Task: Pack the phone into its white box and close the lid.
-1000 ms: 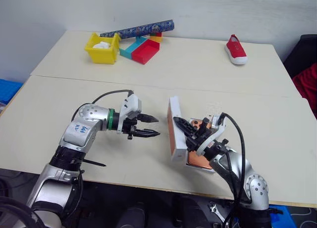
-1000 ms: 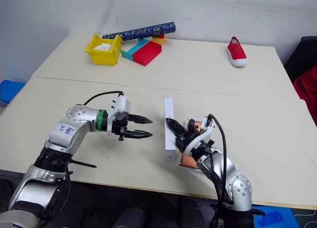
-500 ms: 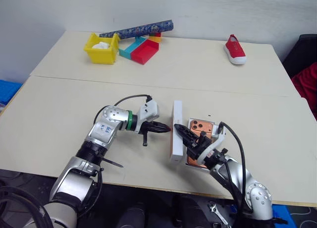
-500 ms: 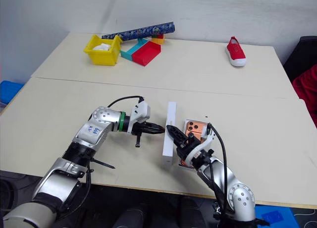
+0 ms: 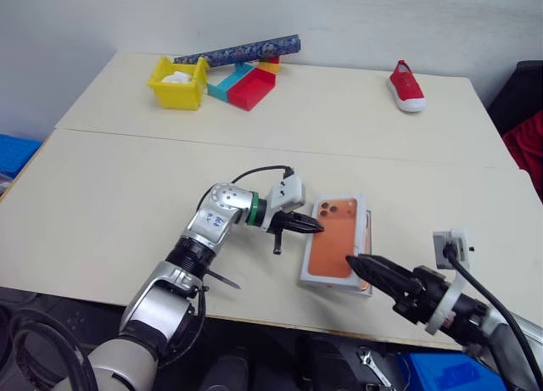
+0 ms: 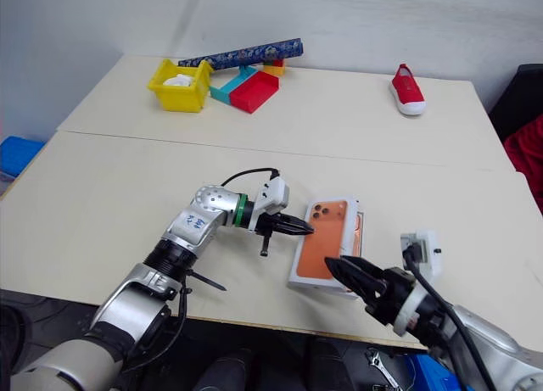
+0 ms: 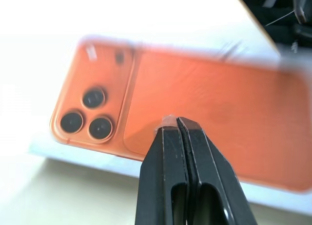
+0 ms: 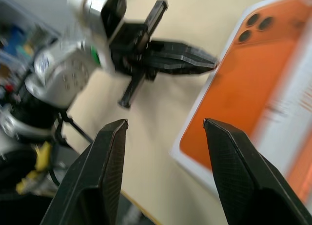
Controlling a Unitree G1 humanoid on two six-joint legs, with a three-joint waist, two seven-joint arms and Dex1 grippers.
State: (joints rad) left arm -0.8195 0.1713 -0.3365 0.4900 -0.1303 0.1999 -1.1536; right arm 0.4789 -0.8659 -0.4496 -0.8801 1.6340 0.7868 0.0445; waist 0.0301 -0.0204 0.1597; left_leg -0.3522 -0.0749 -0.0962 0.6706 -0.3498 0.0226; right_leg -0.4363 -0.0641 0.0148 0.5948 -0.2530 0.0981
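Lid (image 5: 336, 245) is lying flat, printed orange phone picture up, over the white box (image 5: 367, 238) near the front edge of the table (image 5: 102, 187), toward its right half. A strip of the box and a sliver of orange are peeking out along the lid's right side, so I judge the lid is sitting slightly off and not yet pressed fully home; the phone itself is hidden under it, presumably inside.

Its long axis is running from the table's front edge toward the back, tilted a little. The left gripper (image 5: 312, 227) is lying immediately at the lid's left long edge, near the printed camera end, fingers pinched together and holding nothing, tip touching or just short of the lid; I cannot tell which. That arm is reaching across, forearm nearly level, pointing rightward at the lid, so it is the nearer one for a nudge or press.

The right gripper (image 5: 366, 268) is hovering at the lid's front-right corner, jaws parted and empty, pointing back in toward the lid from beyond the front edge, its forearm stretched low.
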